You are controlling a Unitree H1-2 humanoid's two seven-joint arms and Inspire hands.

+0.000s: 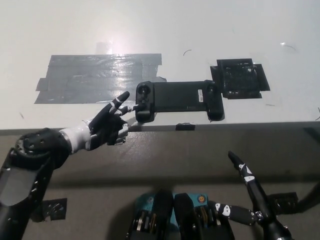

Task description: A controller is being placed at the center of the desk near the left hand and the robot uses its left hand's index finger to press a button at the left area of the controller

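Your white bench (210,35) fills the upper half of the view, its front edge running across just below the middle. On it, at about ten o'clock from centre, lies a wide patch of grey tape (95,77). At about two o'clock sits a smaller black square pad (241,78), flat on the surface.

The controller (177,99) lies flat just above the bench's front edge, near the middle, long side running left to right, with its right grip touching the pad's lower left corner. A round stick shows on its left grip.

Your left hand (107,125) sits at about eight o'clock from the controller, over the bench edge. Its index finger and thumb are extended, the other fingers curled in, and it holds nothing; one extended tip reaches the controller's left end, and you cannot tell from this view whether it actually touches.

Your right hand (247,192) rests low at five o'clock, below the bench, well apart from everything, with one finger pointing up and nothing in its grasp.
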